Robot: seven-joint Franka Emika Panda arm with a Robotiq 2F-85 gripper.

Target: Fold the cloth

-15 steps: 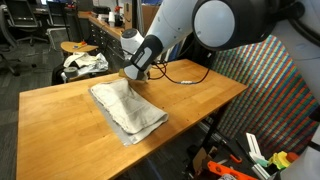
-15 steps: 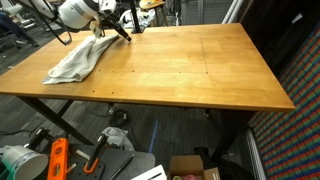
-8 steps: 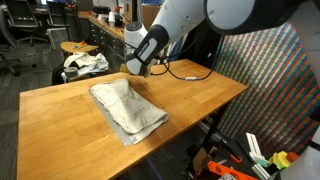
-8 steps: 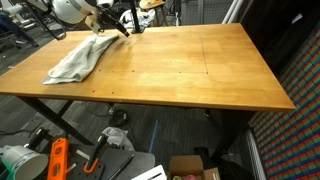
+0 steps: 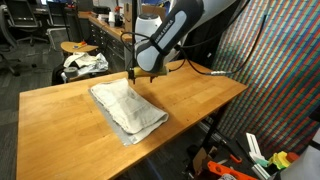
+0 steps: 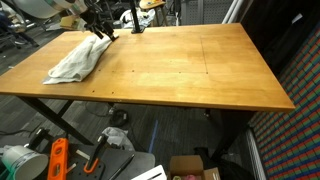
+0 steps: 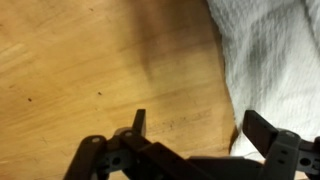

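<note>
the gripper (image 7: 200, 128) is low over the wooden table (image 7: 70, 60). its fingers (image 7: 139, 121) are wide apart and hold nothing. the white cloth (image 7: 270, 55) lies rumpled on the table just beside it. in an exterior view the gripper (image 5: 133, 74) hangs by the cloth's (image 5: 128, 108) far end.
</note>
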